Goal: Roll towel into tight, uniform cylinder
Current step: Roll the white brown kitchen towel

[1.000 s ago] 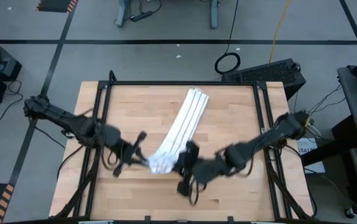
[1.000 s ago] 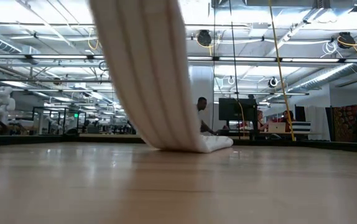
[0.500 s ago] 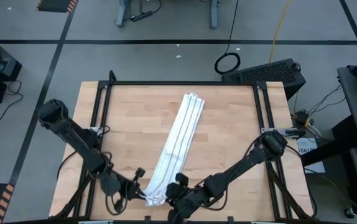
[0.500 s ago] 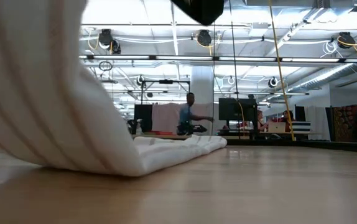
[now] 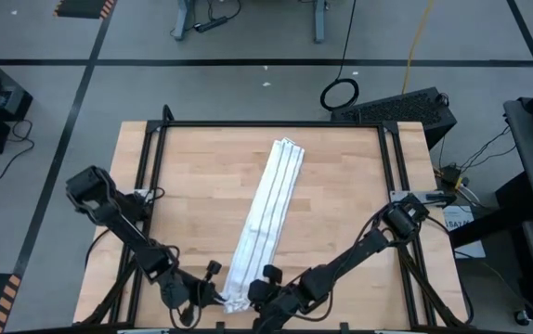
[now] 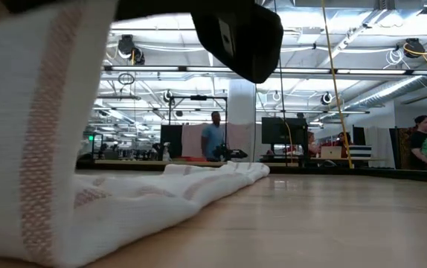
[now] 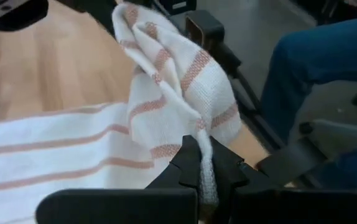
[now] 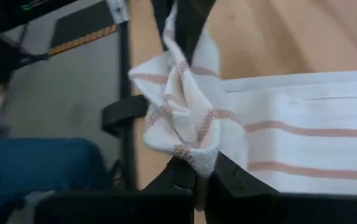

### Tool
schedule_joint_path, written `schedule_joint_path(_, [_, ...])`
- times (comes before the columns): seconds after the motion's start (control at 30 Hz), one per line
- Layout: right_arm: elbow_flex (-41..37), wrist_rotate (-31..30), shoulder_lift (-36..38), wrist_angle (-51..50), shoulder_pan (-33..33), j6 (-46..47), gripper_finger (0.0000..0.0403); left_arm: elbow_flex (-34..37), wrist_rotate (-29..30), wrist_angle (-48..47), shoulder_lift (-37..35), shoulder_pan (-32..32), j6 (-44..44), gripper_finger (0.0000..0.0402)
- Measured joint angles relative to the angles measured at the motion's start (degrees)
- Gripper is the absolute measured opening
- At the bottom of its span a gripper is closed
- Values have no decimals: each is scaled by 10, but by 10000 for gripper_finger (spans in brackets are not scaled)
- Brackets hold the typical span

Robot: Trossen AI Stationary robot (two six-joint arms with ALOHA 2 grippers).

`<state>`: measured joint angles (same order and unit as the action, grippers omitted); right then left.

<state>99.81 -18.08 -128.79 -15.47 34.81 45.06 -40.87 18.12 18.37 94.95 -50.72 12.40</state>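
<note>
Left gripper (image 5: 216,299) sits at the table's (image 5: 192,186) near edge, fingers (image 7: 188,163) clamped on the towel's (image 5: 268,211) near corner. The towel lies as a long folded strip, running diagonally toward the far side. Right gripper (image 5: 253,295), just beside it, fingers (image 8: 228,177) pinching the other near corner.

Overhead down, table-level across, 2 wrist close-ups, all on the towel (image 5: 266,219).

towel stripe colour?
Thin reddish-brown stripes on white cloth; the towel shows them best in the left wrist view.
</note>
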Motion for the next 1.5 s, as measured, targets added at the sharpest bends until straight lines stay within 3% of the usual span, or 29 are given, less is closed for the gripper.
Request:
schedule_joint_path(0.1, [0, 10, 0, 6, 1, -13, 0, 0, 1, 5, 2, 0, 7, 8])
schedule_joint_path(0.27, [0, -40, 0, -82, -2, -20, 0, 1, 116, 7, 3, 8, -23, 8])
schedule_joint_path(0.37, [0, -56, 1, -125, -11, -32, 0, 1, 132, 13, 2, 29, -40, 8])
schedule_joint_path(0.5, [0, -22, 7, -111, -19, -63, 0, -2, 92, 20, -4, 42, -38, 8])
schedule_joint_path(0.63, [0, -29, 9, -94, -20, -62, 0, -5, 2, 26, -4, 44, -32, 8])
schedule_joint_path(0.87, [-1, -20, 10, -53, -18, -10, 0, -6, -37, 34, -4, 60, 126, 12])
schedule_joint_path(0.97, [-1, -4, 10, -36, -15, 49, 0, -6, -32, 51, -4, 68, 205, 50])
schedule_joint_path(1.1, [-1, 28, 10, -24, -7, 116, 0, -6, -46, 94, -19, 70, 274, 130])
schedule_joint_path(1.3, [-1, 41, 15, -21, 15, 178, 0, -7, -72, 72, -77, 66, 350, 247])
schedule_joint_path(1.37, [-1, 60, 15, -22, 19, 198, 0, -7, -46, 53, -102, 55, 367, 272])
schedule_joint_path(1.5, [-1, 64, 15, -26, 18, 220, 0, -7, 70, 1, -130, 31, 414, 304])
